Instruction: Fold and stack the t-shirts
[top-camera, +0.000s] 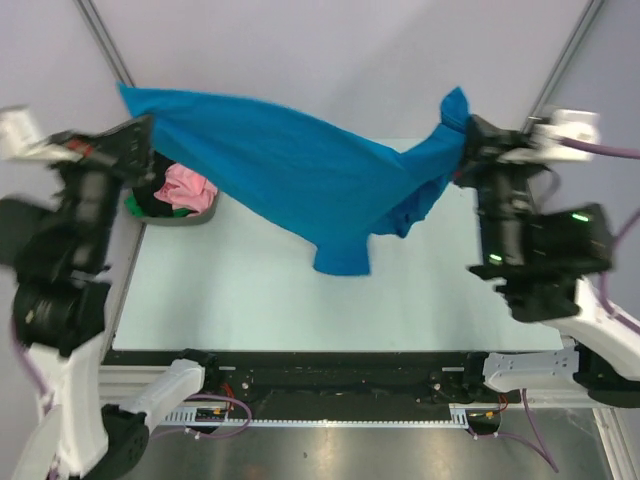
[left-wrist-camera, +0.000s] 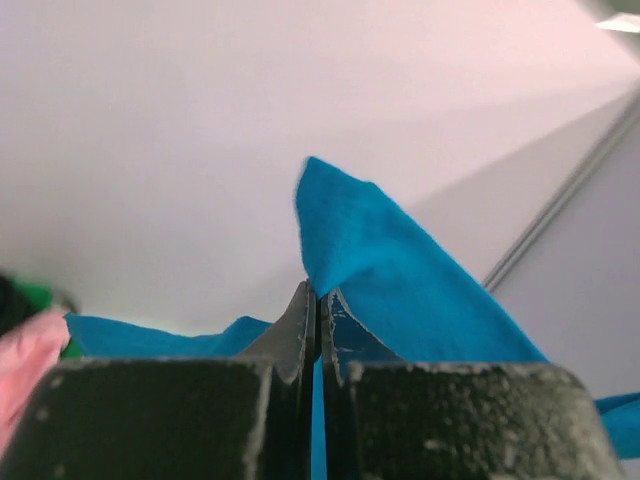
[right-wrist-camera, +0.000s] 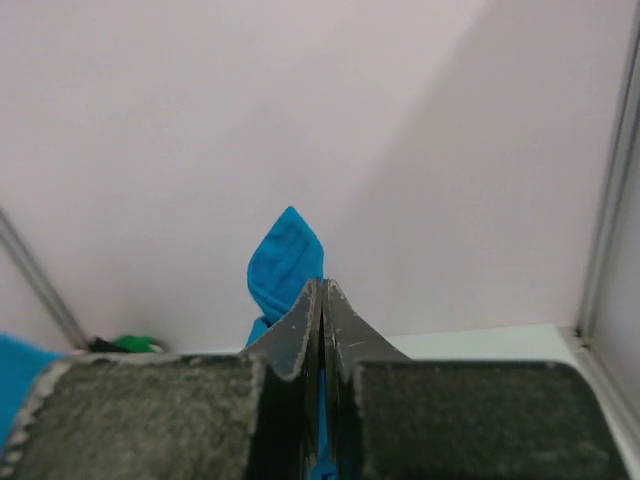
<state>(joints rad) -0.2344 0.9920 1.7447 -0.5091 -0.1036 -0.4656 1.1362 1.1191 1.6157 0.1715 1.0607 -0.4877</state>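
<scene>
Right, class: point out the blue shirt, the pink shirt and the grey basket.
blue shirt (top-camera: 290, 170), top view, middle of the hanging cloth.
pink shirt (top-camera: 188, 186), top view, its bunched upper side.
basket (top-camera: 182, 221), top view, the near grey rim.

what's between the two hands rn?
The blue t-shirt, spanning from left hand to right hand, both shut on it. Top view shows it.

Brightly, evenly lit from above, with only a pale, soft shadow under the blue shirt (top-camera: 290, 180) on the table (top-camera: 260, 300). Smeared by motion blur over the left arm (top-camera: 60, 230) in the overhead view, crisp on the right arm (top-camera: 530, 240). Soft and grainy on the near fingers (left-wrist-camera: 295, 335) in both wrist views, pink-tinted on the walls (right-wrist-camera: 200, 120), blown out at a white patch (left-wrist-camera: 620, 20) top right.
</scene>
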